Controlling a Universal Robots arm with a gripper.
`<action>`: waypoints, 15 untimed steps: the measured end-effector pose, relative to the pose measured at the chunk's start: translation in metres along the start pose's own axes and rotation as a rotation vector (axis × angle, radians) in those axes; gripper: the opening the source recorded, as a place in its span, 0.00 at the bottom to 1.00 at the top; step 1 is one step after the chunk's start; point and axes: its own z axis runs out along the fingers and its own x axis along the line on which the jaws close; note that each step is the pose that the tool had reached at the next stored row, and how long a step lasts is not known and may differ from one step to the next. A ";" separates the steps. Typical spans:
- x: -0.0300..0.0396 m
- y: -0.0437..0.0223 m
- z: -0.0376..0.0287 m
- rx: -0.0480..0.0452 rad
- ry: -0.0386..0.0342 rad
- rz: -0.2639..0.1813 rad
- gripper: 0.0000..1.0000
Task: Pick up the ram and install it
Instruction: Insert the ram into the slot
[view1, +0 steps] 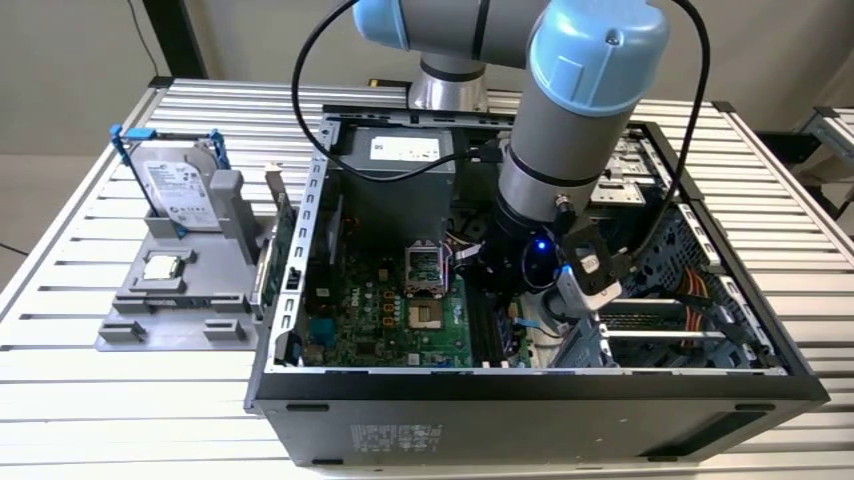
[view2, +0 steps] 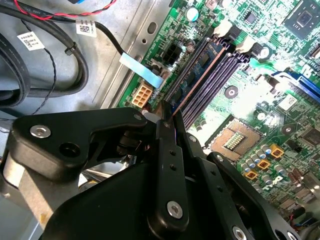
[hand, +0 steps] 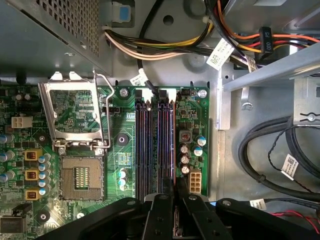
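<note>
claw (hand: 175, 210): matte black, silver screw heads
ram (view2: 192, 82): bluish-green edge with dark chips, just ahead of the claw
slots (hand: 152, 145): black, beside the claw
motherboard (hand: 80, 107): green, yellow-orange parts
arm (view1: 574, 110): grey, light-blue caps
hard drive (view1: 180, 185): silver, blue bracket, well apart from the claw
counter (view1: 80, 390): silver slats

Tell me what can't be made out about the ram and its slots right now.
1. Near end of the ram: second wrist view, covered by the tool.
2. Near ends of the memory slots: first wrist view, behind the tool.
3. Far part of the slots in the exterior view: blocked by the arm.
</note>
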 end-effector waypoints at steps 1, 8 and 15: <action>0.0000 0.0000 0.0000 0.0000 0.0000 0.000 0.00; 0.0001 0.0000 0.0002 0.0000 0.0000 0.000 0.00; 0.0012 0.0000 0.0003 -0.0001 -0.0001 0.008 0.00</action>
